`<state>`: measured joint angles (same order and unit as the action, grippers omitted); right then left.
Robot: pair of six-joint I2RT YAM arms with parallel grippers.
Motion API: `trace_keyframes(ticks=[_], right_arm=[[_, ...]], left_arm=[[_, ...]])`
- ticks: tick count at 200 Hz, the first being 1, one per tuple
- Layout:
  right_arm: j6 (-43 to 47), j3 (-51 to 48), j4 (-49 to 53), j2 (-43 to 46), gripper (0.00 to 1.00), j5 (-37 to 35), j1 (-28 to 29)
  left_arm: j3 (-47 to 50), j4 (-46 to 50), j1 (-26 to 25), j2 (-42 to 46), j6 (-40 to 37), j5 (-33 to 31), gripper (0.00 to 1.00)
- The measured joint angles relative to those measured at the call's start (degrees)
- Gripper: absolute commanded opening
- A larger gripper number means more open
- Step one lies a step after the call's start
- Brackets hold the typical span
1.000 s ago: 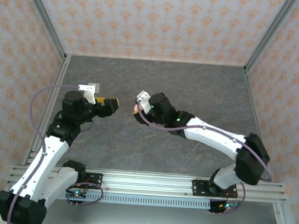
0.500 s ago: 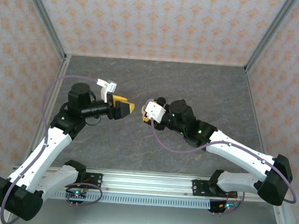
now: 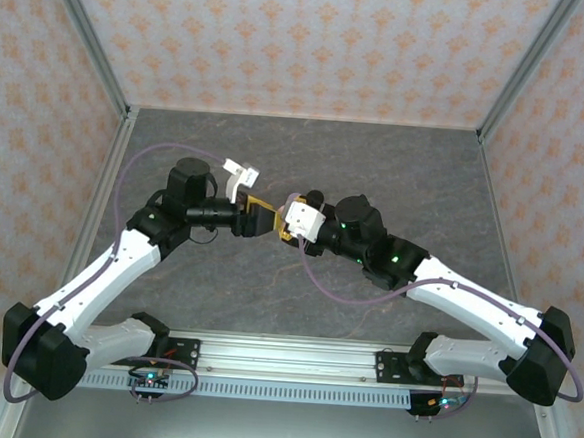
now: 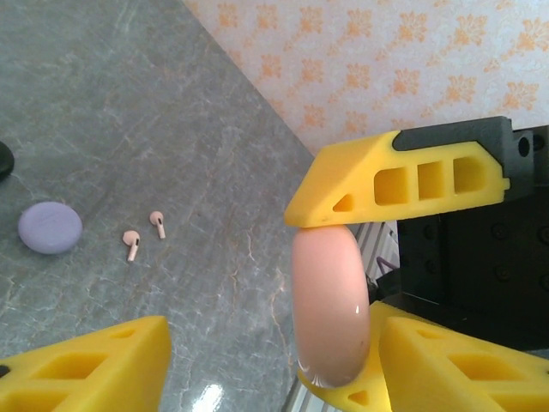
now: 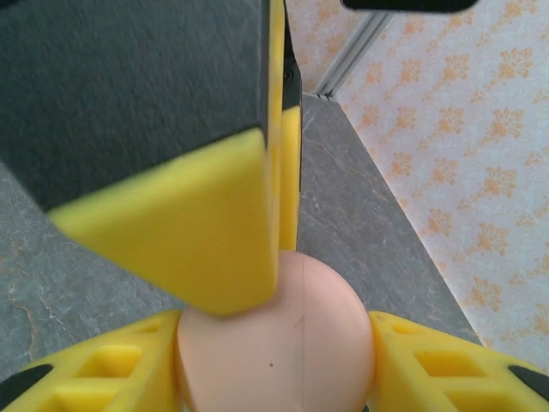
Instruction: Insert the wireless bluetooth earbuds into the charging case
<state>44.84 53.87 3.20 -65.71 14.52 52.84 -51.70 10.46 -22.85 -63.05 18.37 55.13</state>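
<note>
Locating the earbuds first: where do they lie? — Student

Two pink earbuds [image 4: 131,245] lie on the grey desk [image 4: 103,103], close together but apart, bud ends up-frame and stems down-frame. Near them, to the left in the left wrist view, rests a lilac case [image 4: 50,227], a round disc lying flat. — Instructor

And the charging case? — Student

The pink charging case [image 4: 330,309] is well apart from the buds. It stands on edge inside the right tool [image 5: 274,330], which is clenched on it: in the right wrist view both yellow fingers [image 5: 94,369] press its sides. Its lid appears shut. — Instructor

How does the other arm stand? — Student

The left tool [image 3: 263,217] meets the right one tip to tip above the middle of the desk. Its jaws straddle the pink case and are closing. In the left wrist view one of its own fingers sits well clear of the shell with bare desk between. The other is just beside the shell, and whether it touches cannot be told. From the right wrist, one left-tool finger crosses the upper part of the case. — Instructor

And around them? — Student

Aluminium posts [image 3: 89,39] frame the desk, backed by peach patterned walls [image 3: 305,39]. A dark object at the left border of the left wrist view is cut off, and what it is cannot be told. — Instructor
</note>
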Motion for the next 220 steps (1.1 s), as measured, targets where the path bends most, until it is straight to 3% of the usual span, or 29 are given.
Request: trace_keyframes(ticks=[106, 142, 177, 220], right_arm=[[-0.11, 0.00, 0.50, 0.00, 0.52, 0.11, 0.00], [-1.40, 0.13, 0.85, 0.07, 0.72, -0.15, 0.00], [-5.49, -0.22, 1.97, 2.34, 1.00, 0.09, -0.42], [-16.68, -4.72, 0.87, 10.05, 0.99, 8.33, -7.52]], left_arm=[[-0.90, -1.07, -1.55, -1.75, -0.48, 2.84, 0.29], [-0.94, -1.09, -1.70, -1.75, -0.48, 2.54, 0.24], [-0.90, -1.25, -1.70, -0.85, -1.99, -0.81, 0.08], [2.69, -5.86, -2.03, 5.05, -7.06, -6.03, 0.04]])
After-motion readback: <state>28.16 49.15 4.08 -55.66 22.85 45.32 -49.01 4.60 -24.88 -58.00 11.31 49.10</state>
